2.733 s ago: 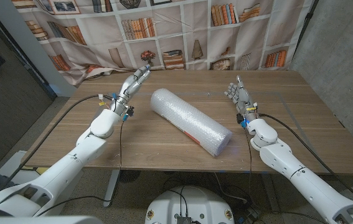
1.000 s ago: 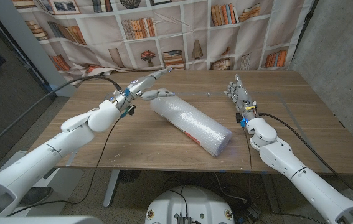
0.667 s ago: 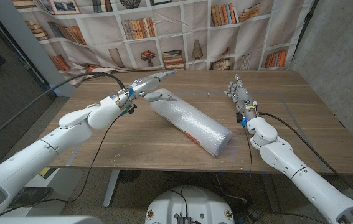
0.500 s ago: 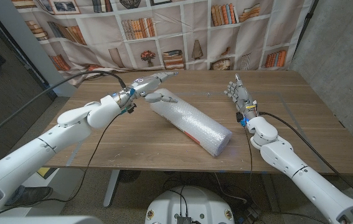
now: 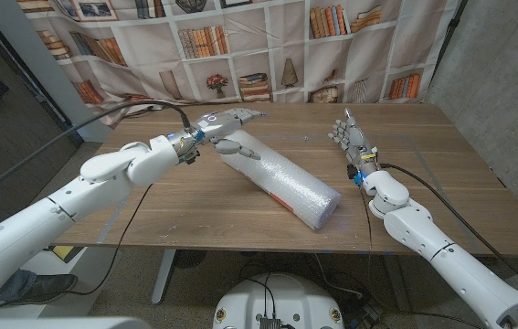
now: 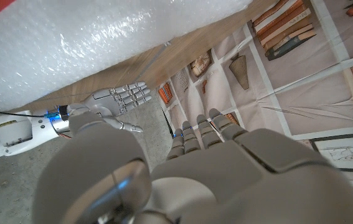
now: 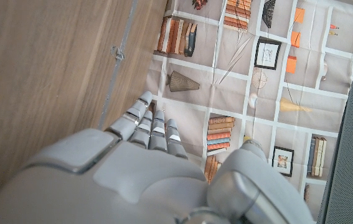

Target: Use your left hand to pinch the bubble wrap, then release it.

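The roll of bubble wrap point(image 5: 279, 175) is lying across the middle of the wooden table point(image 5: 195, 206) in the head view, slanting from upper left of centre down to lower right of centre, where its open end is pointing toward the table's near edge. Bare wood is showing on every side of the roll, with a broad strip in the lower left of the frame and another on the right between the roll and the right arm.

The left hand point(image 5: 228, 127) is hovering at the roll's upper-left end, left of centre in the upper half of the frame, fingers stretched toward the right and thumb angling down over the wrap; whether the thumb is touching the plastic I cannot tell. It is holding nothing, its fingers apart. In the left wrist view the wrap point(image 6: 101, 43) is passing close by the hand point(image 6: 213, 168).

The right hand point(image 5: 350, 137) is hovering edge-on above the table in the upper right of centre, fingers apart and holding nothing, well apart from the roll.
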{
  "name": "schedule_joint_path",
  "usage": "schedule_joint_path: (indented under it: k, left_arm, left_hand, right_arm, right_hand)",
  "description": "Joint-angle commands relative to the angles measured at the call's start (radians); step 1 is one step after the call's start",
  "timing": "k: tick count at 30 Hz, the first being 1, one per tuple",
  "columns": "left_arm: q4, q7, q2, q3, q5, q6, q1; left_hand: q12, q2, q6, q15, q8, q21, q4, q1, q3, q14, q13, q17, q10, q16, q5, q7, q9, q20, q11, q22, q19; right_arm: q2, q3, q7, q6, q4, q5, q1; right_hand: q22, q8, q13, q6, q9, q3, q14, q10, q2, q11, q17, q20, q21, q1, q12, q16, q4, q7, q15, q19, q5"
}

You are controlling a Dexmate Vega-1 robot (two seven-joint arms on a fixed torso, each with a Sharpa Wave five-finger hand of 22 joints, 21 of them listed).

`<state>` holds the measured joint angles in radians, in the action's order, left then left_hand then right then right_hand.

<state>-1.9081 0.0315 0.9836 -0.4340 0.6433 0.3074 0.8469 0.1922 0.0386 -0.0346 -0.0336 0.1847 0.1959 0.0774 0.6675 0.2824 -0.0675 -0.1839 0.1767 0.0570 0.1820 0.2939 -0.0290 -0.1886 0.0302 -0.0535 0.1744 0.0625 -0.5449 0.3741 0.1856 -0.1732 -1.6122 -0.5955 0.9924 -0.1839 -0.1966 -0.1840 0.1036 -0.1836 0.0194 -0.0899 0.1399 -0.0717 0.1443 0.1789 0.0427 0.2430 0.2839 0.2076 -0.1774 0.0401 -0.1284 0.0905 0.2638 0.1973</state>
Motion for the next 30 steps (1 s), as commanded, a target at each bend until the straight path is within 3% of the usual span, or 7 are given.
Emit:
schedule_joint_path:
  k: [1, 5, 11, 30]
  left_arm:
    - [-0.084, -0.149, 0.032, -0.041, 0.094, -0.019, -0.062]
    - [-0.075, -0.207, 0.025, -0.057, 0.073, 0.009, -0.096]
    - [-0.054, -0.215, 0.007, -0.080, 0.104, 0.058, -0.134]
    - [-0.038, -0.457, -0.068, -0.174, 0.172, 0.065, -0.263]
  left_hand:
    - [-0.007, -0.010, -0.043, 0.001, -0.008, -0.003, 0.013, 0.017, 0.006, 0.026, -0.005, 0.002, -0.032, -0.005, 0.009, -0.010, -0.002, 0.006, 0.004, 0.002, -0.010]
    - [-0.010, -0.024, -0.068, 0.007, -0.008, -0.006, 0.014, 0.014, 0.014, 0.049, -0.006, 0.003, -0.055, -0.009, 0.012, -0.009, -0.003, 0.007, 0.005, 0.002, -0.022]
    - [0.009, -0.043, -0.019, -0.008, 0.016, 0.001, 0.016, 0.016, 0.024, 0.026, -0.006, 0.003, -0.021, 0.005, 0.020, 0.013, -0.003, 0.007, -0.011, 0.002, -0.008]
    - [0.013, -0.048, -0.006, -0.011, 0.020, 0.002, 0.020, 0.026, 0.025, 0.017, -0.005, 0.002, -0.008, 0.007, 0.028, 0.013, -0.003, 0.012, -0.018, 0.002, -0.002]
  right_arm:
    - [-0.016, -0.002, -0.011, 0.011, -0.016, -0.005, 0.007]
    - [-0.019, -0.003, -0.010, 0.016, -0.021, -0.008, 0.010]
    - [-0.023, -0.002, -0.010, 0.024, -0.027, -0.011, 0.014]
    - [-0.028, -0.004, -0.014, 0.029, -0.033, -0.020, 0.021]
  right_hand:
    - [-0.002, -0.002, -0.002, 0.008, -0.006, 0.002, -0.003, 0.001, 0.001, 0.000, 0.006, 0.013, -0.007, 0.011, 0.006, -0.006, 0.008, -0.003, 0.005, 0.009, -0.003]
    - [-0.002, -0.002, -0.002, 0.009, -0.006, 0.002, -0.003, 0.001, 0.001, 0.000, 0.006, 0.013, -0.007, 0.010, 0.005, -0.007, 0.008, -0.004, 0.005, 0.010, -0.004]
    - [-0.002, -0.002, -0.002, 0.009, -0.006, 0.002, -0.003, 0.002, 0.001, 0.001, 0.007, 0.012, -0.007, 0.010, 0.006, -0.006, 0.007, -0.004, 0.005, 0.010, -0.004]
    - [-0.002, -0.001, -0.002, 0.008, -0.006, 0.001, -0.002, 0.003, 0.000, 0.001, 0.007, 0.011, -0.009, 0.009, 0.005, -0.006, 0.008, -0.003, 0.008, 0.010, -0.005]
